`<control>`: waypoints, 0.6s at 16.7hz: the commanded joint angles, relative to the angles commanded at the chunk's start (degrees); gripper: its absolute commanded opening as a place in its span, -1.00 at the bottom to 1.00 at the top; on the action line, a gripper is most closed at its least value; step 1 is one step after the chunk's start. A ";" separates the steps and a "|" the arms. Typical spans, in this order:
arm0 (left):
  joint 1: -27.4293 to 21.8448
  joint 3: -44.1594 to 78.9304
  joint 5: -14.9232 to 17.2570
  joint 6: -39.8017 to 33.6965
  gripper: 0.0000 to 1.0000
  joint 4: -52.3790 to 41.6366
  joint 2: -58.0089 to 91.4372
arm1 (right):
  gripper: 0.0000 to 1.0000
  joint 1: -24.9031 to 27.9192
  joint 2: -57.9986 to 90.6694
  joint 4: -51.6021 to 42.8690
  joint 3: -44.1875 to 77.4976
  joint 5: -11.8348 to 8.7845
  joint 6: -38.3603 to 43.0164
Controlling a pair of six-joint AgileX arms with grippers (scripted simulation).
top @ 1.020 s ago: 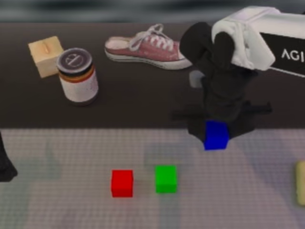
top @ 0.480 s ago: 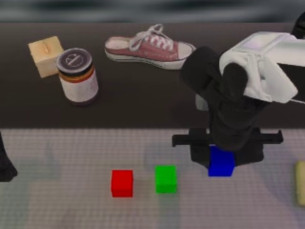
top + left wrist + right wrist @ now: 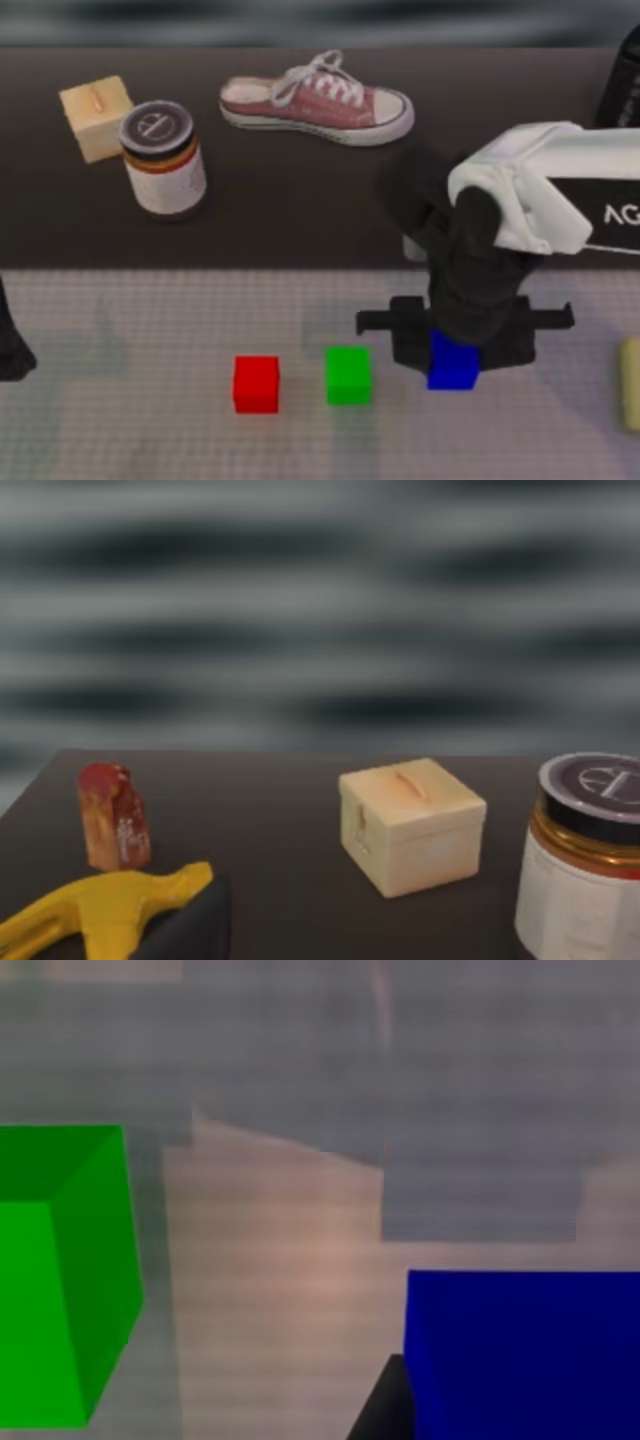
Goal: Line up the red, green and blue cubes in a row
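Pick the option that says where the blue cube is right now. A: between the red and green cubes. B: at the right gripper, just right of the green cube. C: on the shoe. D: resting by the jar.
B: in the top view the blue cube sits under the right gripper, right of the green cube.

Three small cubes: one red cube (image 3: 256, 384), one green cube (image 3: 348, 375), one blue cube (image 3: 452, 363). One jar (image 3: 164, 159), one beige block (image 3: 96, 117), one pink sneaker (image 3: 316, 98). One yellow object (image 3: 630, 396) at the right edge.
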 joint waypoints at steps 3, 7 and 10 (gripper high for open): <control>0.00 0.00 0.00 0.00 1.00 0.00 0.00 | -1.00 0.19 1.84 4.49 -2.64 0.00 0.07; 0.00 0.00 0.00 0.00 1.00 0.00 0.00 | -1.00 0.21 2.00 4.85 -2.87 0.01 0.08; 0.00 0.00 0.00 0.00 1.00 0.00 0.00 | -0.55 0.21 2.00 4.85 -2.87 0.01 0.08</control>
